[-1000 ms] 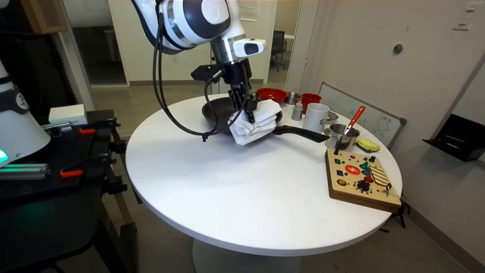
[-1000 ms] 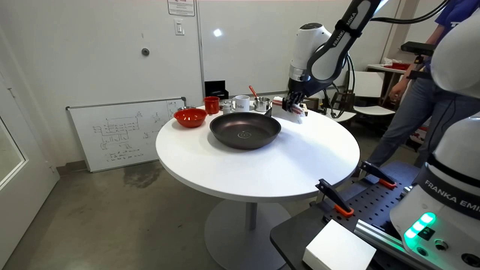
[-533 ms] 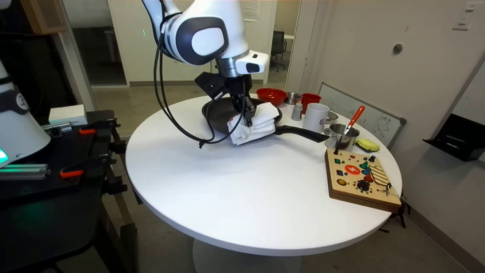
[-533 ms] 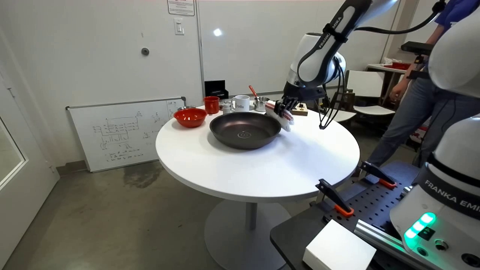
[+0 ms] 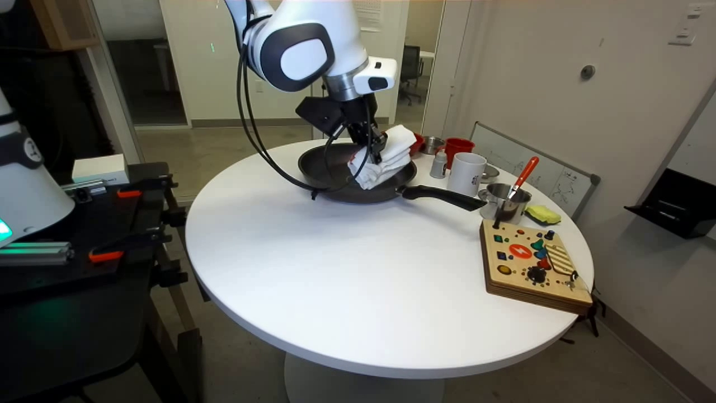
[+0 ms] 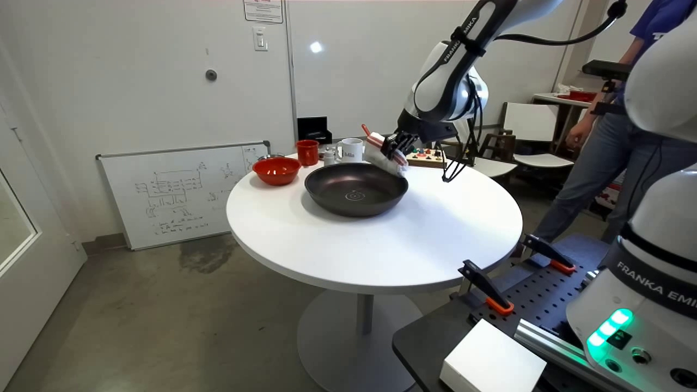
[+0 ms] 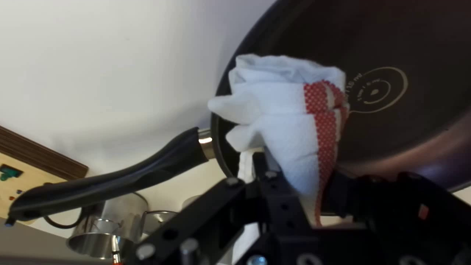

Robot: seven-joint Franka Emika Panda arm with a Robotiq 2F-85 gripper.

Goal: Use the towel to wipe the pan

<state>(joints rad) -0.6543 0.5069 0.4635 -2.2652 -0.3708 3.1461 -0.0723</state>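
- White towel [image 7: 283,99] hangs clamped in the jaws over the pan [image 6: 354,188], near its handle [image 7: 114,182].
- Likely step: positioning to wipe.
- Next: probably lower it, press, sweep inward.

In an exterior view the gripper [image 5: 376,155] is clamping a folded white towel [image 5: 396,146], which is hanging tilted over the dark pan [image 5: 358,195]; the pan is resting on a round white table [image 5: 335,274], its black handle [image 5: 443,195] reaching toward a metal pot [image 5: 493,206]; a red-handled utensil [image 5: 525,172] is leaning in that pot; a white mug [image 5: 466,174] is standing just behind the handle.
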